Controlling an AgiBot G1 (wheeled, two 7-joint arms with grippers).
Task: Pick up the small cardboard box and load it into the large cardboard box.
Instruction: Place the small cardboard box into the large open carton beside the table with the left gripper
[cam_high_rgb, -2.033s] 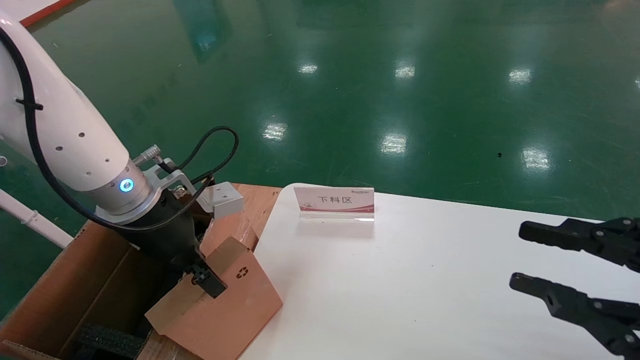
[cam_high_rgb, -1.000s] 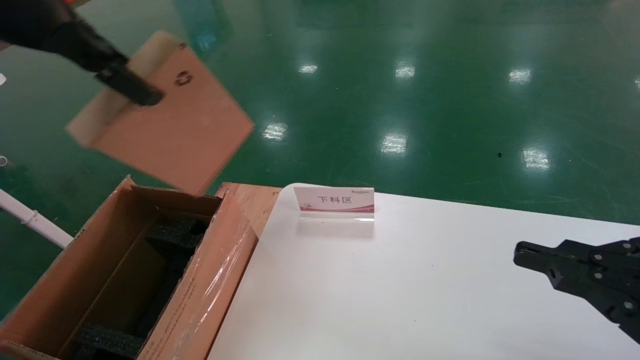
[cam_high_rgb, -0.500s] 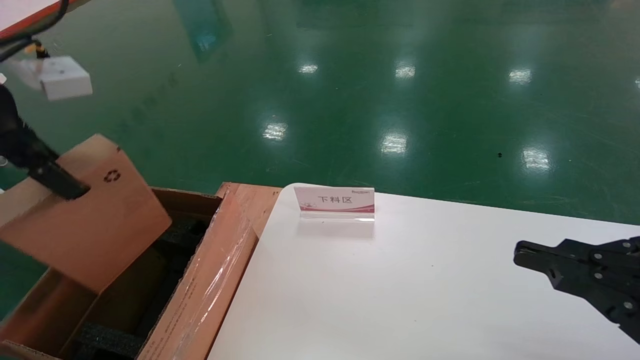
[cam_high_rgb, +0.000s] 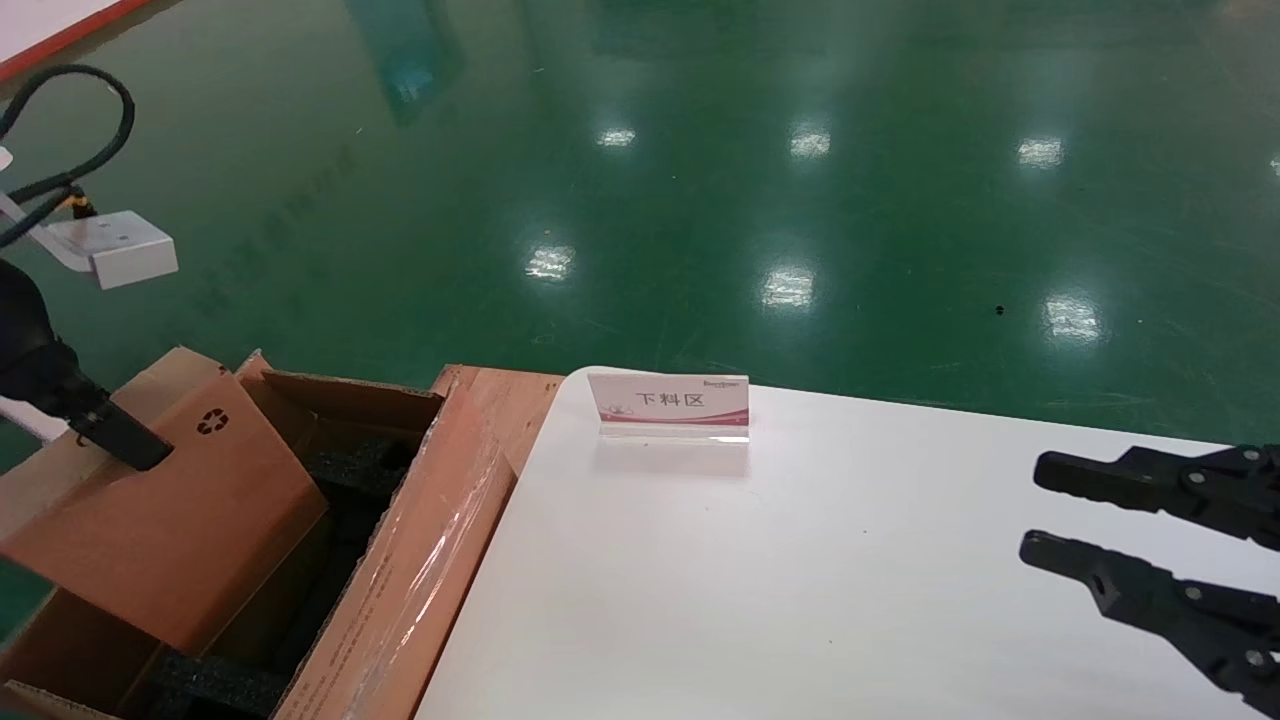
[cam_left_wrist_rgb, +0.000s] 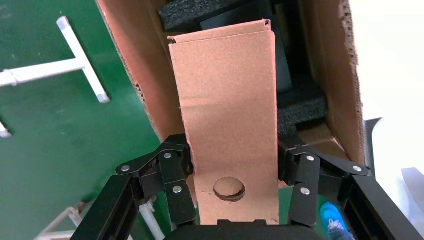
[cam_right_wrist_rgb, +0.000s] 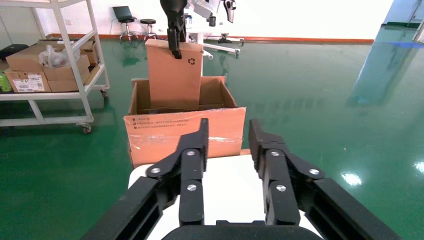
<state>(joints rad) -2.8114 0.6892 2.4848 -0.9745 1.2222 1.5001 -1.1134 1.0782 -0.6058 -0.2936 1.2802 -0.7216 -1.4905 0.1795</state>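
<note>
My left gripper (cam_high_rgb: 128, 448) is shut on the small cardboard box (cam_high_rgb: 170, 510), a slim brown carton with a recycling symbol. It holds the carton tilted, its lower end inside the large cardboard box (cam_high_rgb: 420, 560) at the left of the table. In the left wrist view my gripper (cam_left_wrist_rgb: 232, 155) clamps the carton (cam_left_wrist_rgb: 227, 115) near its round hole, above the black foam (cam_left_wrist_rgb: 300, 105) and the big carton's wall (cam_left_wrist_rgb: 335, 75). My right gripper (cam_high_rgb: 1035, 510) is open and empty over the table's right side; it also shows in the right wrist view (cam_right_wrist_rgb: 227, 132).
A white table (cam_high_rgb: 800, 600) carries a small red-and-white sign (cam_high_rgb: 668, 400) near its far left corner. Green floor lies around. A white pipe frame (cam_left_wrist_rgb: 80, 55) stands beside the big carton. A shelf cart with boxes (cam_right_wrist_rgb: 45, 65) is farther off.
My left gripper swung the small carton up high from the big carton's taped flap, then lowered it into the carton's left side. My right gripper closed, then opened again.
</note>
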